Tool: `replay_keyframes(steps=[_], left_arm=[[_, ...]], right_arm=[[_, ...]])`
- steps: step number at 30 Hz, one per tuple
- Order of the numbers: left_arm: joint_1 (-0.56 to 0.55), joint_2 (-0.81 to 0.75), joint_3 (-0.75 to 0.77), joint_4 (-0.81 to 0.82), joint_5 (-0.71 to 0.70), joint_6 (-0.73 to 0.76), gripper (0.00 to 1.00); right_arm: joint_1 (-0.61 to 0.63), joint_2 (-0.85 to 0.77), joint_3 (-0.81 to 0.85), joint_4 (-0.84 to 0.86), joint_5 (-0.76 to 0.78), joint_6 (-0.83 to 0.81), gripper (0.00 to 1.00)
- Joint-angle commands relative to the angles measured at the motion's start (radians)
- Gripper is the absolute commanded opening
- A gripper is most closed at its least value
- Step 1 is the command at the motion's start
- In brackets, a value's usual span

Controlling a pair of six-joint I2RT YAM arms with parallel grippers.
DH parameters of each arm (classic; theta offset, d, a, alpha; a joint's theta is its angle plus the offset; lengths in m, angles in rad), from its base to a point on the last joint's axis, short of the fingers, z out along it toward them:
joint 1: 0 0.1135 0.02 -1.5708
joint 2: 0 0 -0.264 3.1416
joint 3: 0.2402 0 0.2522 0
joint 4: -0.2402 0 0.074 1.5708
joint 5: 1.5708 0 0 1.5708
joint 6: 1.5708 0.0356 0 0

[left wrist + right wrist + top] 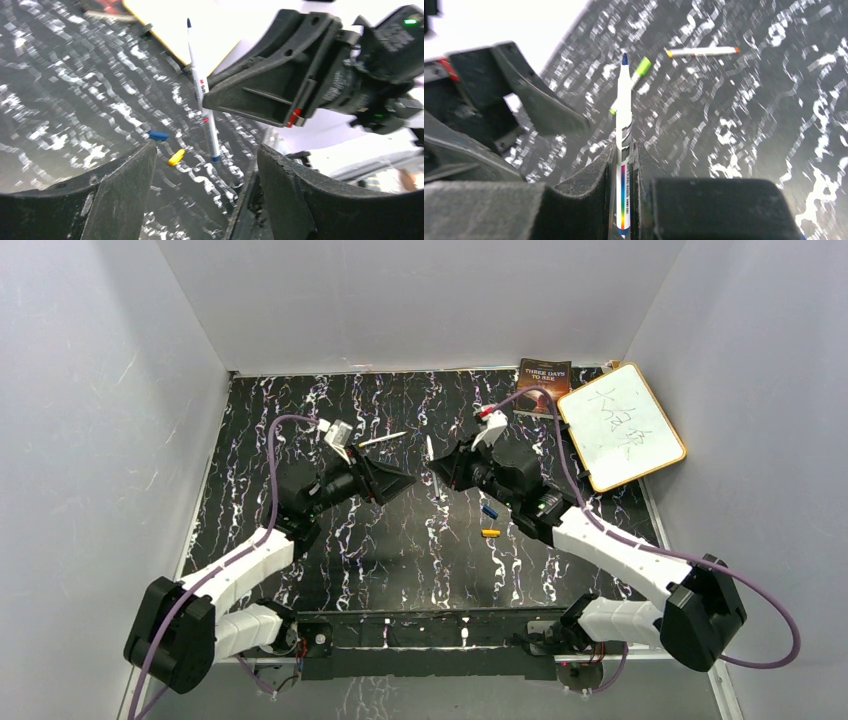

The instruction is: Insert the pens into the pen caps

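From above: matte black tabletop (420,560), veined in white like marble, boxed in by plain pale walls (90,390). Right gripper (440,472) pinched shut on the blue-tipped pen (429,448), a thin white stick held near upright over mid-table. Facing it from the left, close but apart, the left gripper (405,480). Just behind that, flat on the marble, the whitish pen (383,439), slim and straight. Nearer than the right gripper, beside its wrist, two stubby plastic tubes: blue cap (490,511) and, just nearer, yellow cap (490,533), close together, not touching. At the far right corner, a glossy whiteboard (622,427) with rounded corners and orange-yellow rim, scribbled on, next to a dark-covered book (543,375).

Through the left wrist camera: two broad, rough black fingers (125,185) spread wide, gripping nothing. Ahead, the blue-tipped pen slanting slightly, dark tip up, clamped at mid-barrel by the right gripper's angular black wedge; lower end hanging in the gap between the left fingers, contact not discernible. Beyond on the tabletop, blue cap and yellow cap, smooth and rounded, left of the pen's lower end.

Through the right wrist camera: black fingers (594,175) closed hard on the pen's barrel, a rainbow stripe showing in the slit between them, rounded blue tip pointing away. Behind it on the marble, the green-ended pen (641,66), chunky lime end, partly hidden by the held barrel. Farther right, well apart, the whitish pen with small orange ends. At left, the left gripper's black fingers, spread.
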Motion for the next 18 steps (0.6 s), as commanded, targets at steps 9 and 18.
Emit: replay_keyframes(steps=[9,18], left_arm=[[0.003,0.085,-0.101,0.903,0.194,-0.375,0.70],[0.001,0.155,-0.087,1.009,0.154,-0.405,0.69]], right_arm=[[-0.010,-0.114,-0.012,0.493,-0.220,0.152,0.00],[-0.009,-0.107,-0.018,0.537,-0.262,0.167,0.00]])
